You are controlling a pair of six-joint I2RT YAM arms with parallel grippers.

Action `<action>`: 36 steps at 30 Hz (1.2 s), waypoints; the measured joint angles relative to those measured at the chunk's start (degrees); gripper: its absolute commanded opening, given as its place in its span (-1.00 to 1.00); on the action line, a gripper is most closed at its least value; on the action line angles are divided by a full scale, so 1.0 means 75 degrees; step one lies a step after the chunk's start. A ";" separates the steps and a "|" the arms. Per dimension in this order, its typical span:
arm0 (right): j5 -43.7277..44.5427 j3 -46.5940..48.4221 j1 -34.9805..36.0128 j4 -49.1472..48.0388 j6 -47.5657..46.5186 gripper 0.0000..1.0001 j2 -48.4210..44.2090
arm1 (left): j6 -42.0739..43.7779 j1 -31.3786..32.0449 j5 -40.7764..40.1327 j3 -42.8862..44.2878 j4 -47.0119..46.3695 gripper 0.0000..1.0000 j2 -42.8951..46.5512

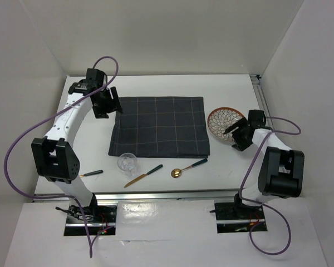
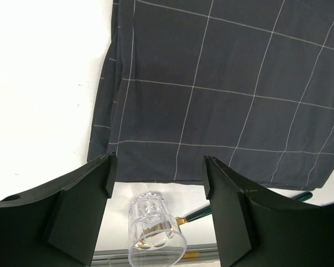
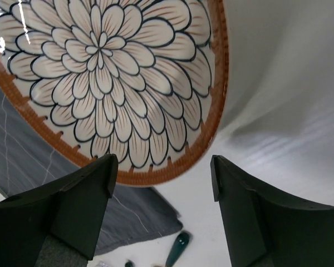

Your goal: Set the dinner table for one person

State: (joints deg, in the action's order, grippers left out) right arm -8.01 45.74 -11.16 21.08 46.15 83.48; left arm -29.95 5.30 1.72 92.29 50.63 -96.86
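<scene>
The white dinner table (image 1: 156, 83) carries a dark grey checked placemat (image 1: 158, 127) in the middle. A flower-patterned plate (image 1: 225, 123) with an orange rim lies at the mat's right edge. A clear glass (image 1: 128, 163), a gold knife (image 1: 143, 176) and a gold spoon (image 1: 189, 167), both green-handled, lie in front of the mat. My left gripper (image 1: 108, 103) is open and empty above the mat's far left corner. My right gripper (image 1: 237, 133) is open and empty at the plate's near right rim. The plate (image 3: 106, 78) fills the upper left of the right wrist view.
Another green-handled piece of cutlery (image 1: 91, 173) lies by the left arm near the front edge. A silver rail (image 1: 167, 194) runs along the table's front. White walls enclose the table on three sides. The left wrist view shows the glass (image 2: 156, 233) between my open fingers.
</scene>
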 measured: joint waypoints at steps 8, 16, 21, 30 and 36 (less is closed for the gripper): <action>0.0003 -0.0012 -0.0003 -0.0548 0.0408 -0.18 0.0743 | 0.0012 0.0000 -0.0044 -0.0006 0.0035 0.57 0.0000; -0.0076 0.0256 -0.0157 -0.0979 0.0909 -1.00 0.0638 | 0.0023 0.0000 -0.0087 0.0006 0.0076 0.57 0.0000; 0.0090 0.0530 -0.0125 -0.0382 0.0595 -1.00 0.0323 | 0.0029 0.0000 -0.0087 0.0256 0.0239 0.57 -0.0003; -0.0903 0.1906 -0.0012 0.0085 -0.0268 -1.00 0.0242 | 0.0023 0.0000 -0.0207 0.0431 0.0323 0.57 -0.0003; -0.1545 0.3089 0.1472 -0.0073 -0.0600 -1.00 0.0702 | -0.0017 0.0000 -0.0306 0.0434 0.0379 0.55 0.0000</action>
State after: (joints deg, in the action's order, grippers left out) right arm -19.59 68.90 -0.12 20.53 41.65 88.75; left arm -30.09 5.30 -0.58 95.55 53.47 -96.86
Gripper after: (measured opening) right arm 0.171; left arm 0.775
